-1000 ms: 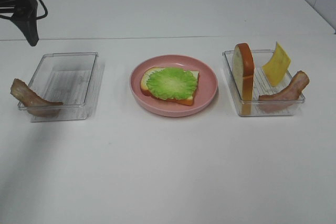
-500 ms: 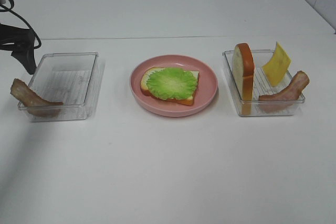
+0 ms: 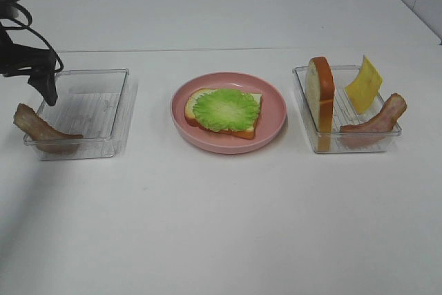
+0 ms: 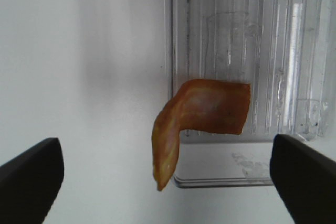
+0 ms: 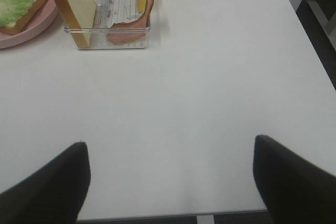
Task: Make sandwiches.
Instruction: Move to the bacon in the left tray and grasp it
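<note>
— What's on the table (image 3: 221, 226)?
— Two clear trays, the left tray (image 3: 97, 112) and the right tray (image 3: 343, 105), with a pink plate (image 3: 273, 112) between them. The sandwich (image 3: 238, 131) is only begun. One bread slice (image 3: 198, 94) lies flat on the plate with lettuce (image 3: 226, 109) on top of it.
— And the rest?
— In the right tray, a second slice (image 3: 321, 98) stands on edge and the cheese (image 3: 364, 84) leans at the back. The right bacon (image 3: 376, 122) rests up against its outer wall. The left bacon (image 4: 202, 114) hangs over the left tray's outer near corner, half inside and half sticking up and out over the wall.
— The arms?
— The left jaws are spread wide and empty, hovering over that corner near the left bacon, not touching it. The right jaws are wide and empty too, over bare table well apart from the right tray.
— What worries you?
— That left bacon straddles the tray wall. If the jaws come down there, I reckon one could land on the rim and shove or tip the light tray. They might also nip plastic along with the bacon. And it looks thin and floppy, so a pinch at its end might let it slide out on the way to the plate.
</note>
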